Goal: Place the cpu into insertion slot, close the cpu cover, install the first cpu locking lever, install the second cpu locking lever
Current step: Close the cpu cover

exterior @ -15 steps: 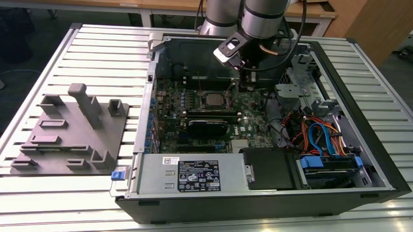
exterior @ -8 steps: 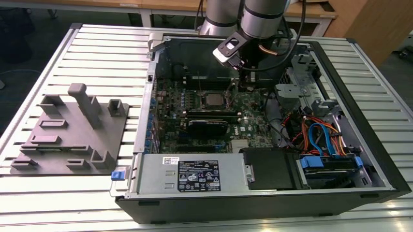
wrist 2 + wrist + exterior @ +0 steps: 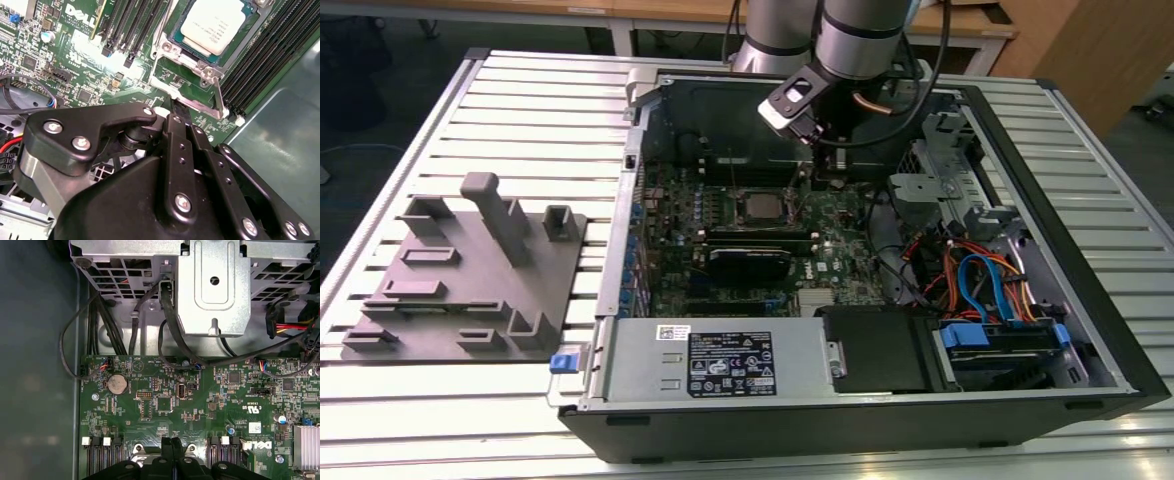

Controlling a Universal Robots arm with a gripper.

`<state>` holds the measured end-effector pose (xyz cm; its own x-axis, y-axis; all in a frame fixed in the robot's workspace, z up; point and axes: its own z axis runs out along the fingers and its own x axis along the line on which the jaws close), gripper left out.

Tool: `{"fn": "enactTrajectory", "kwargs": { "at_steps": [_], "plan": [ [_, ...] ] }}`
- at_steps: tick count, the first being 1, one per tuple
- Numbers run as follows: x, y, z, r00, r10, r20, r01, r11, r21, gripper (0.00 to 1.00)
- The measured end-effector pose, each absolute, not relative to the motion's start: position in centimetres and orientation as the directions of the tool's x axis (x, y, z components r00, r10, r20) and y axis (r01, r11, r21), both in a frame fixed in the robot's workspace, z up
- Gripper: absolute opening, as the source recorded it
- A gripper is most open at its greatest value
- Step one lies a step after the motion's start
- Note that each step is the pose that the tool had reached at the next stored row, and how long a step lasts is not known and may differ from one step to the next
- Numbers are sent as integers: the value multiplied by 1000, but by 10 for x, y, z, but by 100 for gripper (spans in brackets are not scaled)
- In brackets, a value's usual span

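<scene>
The cpu sits in the insertion slot at the upper right of the second wrist view, so the first step looks done. The cpu cover just below it is swung open, so closing it and latching both locking levers seem left. The gripper, fingers pressed together with nothing visible between them, has its tips at the cover's lower bar; I count one cpu, one slot, one cover and one gripper.
</scene>
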<state>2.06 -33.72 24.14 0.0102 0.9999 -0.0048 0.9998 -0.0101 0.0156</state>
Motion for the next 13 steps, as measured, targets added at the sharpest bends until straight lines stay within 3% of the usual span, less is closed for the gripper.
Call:
{"fn": "enactTrajectory", "kwargs": {
  "at_steps": [13],
  "plan": [
    [15,-337,241,10,1000,-5,1000,-10,16,10]
  ]
}}
